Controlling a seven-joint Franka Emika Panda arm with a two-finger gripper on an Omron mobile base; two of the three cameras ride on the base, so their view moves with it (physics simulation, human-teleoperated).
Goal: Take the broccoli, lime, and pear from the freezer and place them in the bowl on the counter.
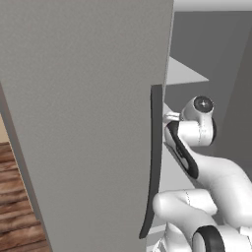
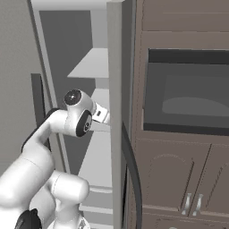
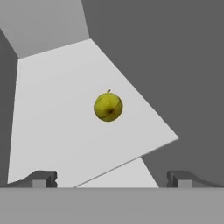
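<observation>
The gripper [image 3: 109, 178] had its fingers [image 3: 43, 178] spread wide, holding nothing; the pear [image 3: 108, 106] sat ahead, centred between them, on a freezer shelf [image 3: 52, 105].

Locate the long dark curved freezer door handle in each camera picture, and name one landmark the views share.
Left base view: the handle runs down the open grey door's right edge, centre to bottom.
Right base view: a curved handle sweeps down beside the door edge, lower centre; same one, uncertain.
Hand view: no handle; a yellow-green fruit on a pale shelf.
Shared landmark: the pale freezer shelves.
</observation>
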